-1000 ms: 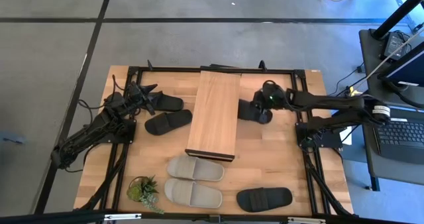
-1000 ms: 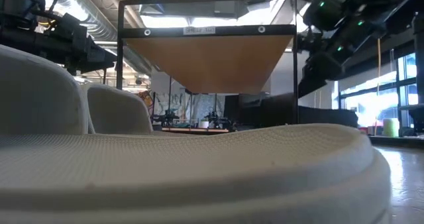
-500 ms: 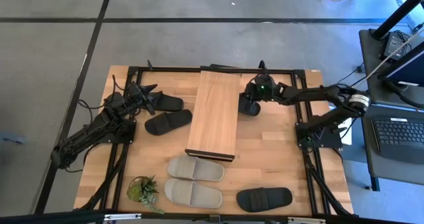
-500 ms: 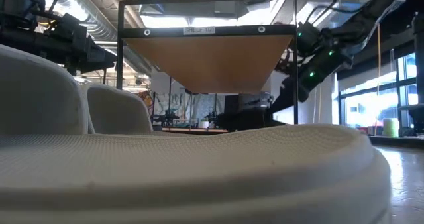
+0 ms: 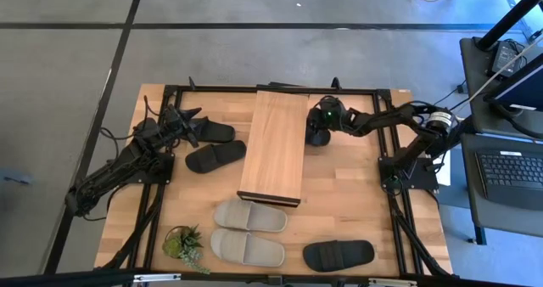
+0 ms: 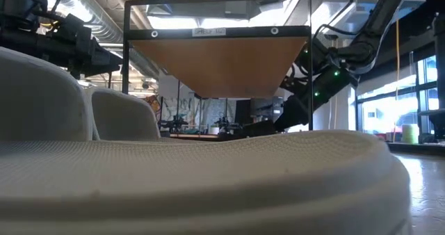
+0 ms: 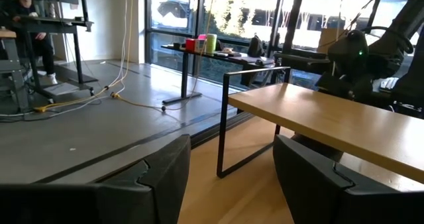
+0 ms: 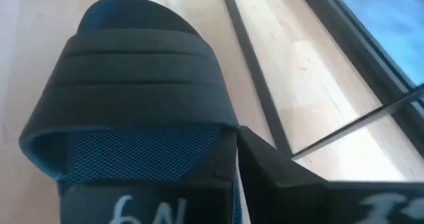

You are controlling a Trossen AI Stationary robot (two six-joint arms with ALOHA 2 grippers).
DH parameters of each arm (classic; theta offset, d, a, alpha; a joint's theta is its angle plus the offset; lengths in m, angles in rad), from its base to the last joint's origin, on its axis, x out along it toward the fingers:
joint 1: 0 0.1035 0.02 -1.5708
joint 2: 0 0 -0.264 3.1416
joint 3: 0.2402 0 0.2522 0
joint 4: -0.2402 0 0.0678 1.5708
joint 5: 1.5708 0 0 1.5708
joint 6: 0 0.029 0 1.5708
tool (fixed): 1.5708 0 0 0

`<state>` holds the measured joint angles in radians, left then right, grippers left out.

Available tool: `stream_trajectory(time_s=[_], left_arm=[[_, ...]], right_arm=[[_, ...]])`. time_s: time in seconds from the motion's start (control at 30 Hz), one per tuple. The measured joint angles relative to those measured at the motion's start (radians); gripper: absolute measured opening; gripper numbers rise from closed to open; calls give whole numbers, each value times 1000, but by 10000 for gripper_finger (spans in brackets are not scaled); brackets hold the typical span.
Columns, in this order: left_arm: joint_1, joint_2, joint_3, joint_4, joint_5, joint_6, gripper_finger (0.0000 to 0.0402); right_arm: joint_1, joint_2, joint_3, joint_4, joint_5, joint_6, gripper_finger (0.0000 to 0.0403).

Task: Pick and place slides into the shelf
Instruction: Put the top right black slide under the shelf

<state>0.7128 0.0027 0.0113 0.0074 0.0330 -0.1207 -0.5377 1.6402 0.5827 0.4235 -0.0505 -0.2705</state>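
A black slide (image 8: 132, 98) sits in the right gripper (image 5: 319, 127), at the right long edge of the shelf (image 5: 275, 144) near its far end. In the right wrist view the slide's ribbed strap fills much of the picture's left half, with a dark finger (image 8: 278, 168) against its side; the fingers look pinched on the slide, though only one shows clearly. In the low view this arm slants down toward the shelf's right post, green lights on its wrist.

The shelf, a light wood plank on a dark frame, stands lengthwise in the middle of the butcher-block table (image 5: 356, 211).

Two more black slides (image 5: 214, 144) lie left of the shelf, one (image 5: 208, 132) near the far edge and the other (image 5: 215, 157) just in front of it. The left gripper (image 5: 188, 126) hovers beside the farther one with its fingers half open and nothing between them.

Two beige-grey slides (image 5: 249, 232) lie side by side in front of the shelf's near end. A fourth black slide (image 5: 338, 255) lies alone near the table's front right. A small green potted plant (image 5: 184, 245) stands left of the beige pair.
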Motion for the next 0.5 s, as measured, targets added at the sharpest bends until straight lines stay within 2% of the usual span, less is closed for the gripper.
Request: stream_trajectory(time_s=[0.17,0.5], left_arm=[[0,0,0,-2,-23,0,208],[0,0,0,-2,-24,0,208]], right_arm=[[0,0,0,5,79,0,42],[-1,0,1,23,84,-4,99]])
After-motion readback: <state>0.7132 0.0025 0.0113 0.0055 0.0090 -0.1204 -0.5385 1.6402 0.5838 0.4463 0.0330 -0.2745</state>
